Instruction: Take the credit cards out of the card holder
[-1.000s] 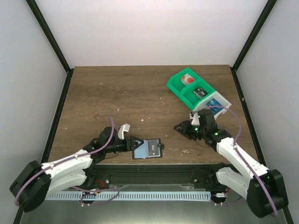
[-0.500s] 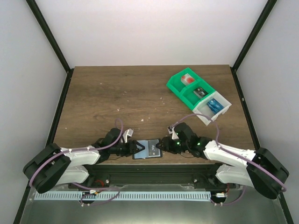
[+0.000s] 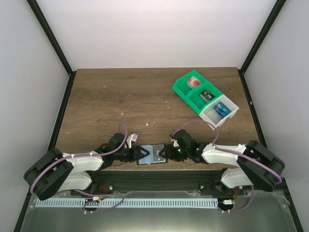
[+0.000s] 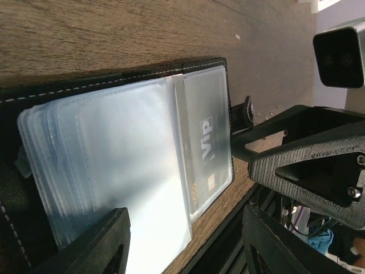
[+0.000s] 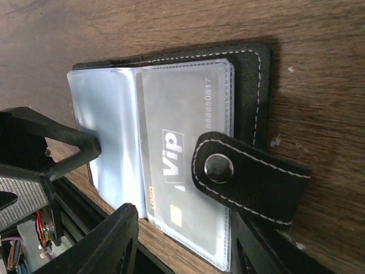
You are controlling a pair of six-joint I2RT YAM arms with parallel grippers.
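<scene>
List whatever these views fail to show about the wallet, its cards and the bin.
- Card count: in the left wrist view, the stacked frosted plastic sleeves of the black-edged bifold wallet show only one Vip-printed card; any others are hidden.
- Contents of the green-and-white compartment bin: too small in the top view.
- Contact with the wallet: in the top view, the left gripper and right gripper cover its ends; too small to judge.

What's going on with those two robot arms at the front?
Both arms are at a small card holder lying open by the near edge of the table. The left hand is at its left side, the right hand at its right, both open. A VIP card sits in a clear sleeve, not yet pulled out.
</scene>
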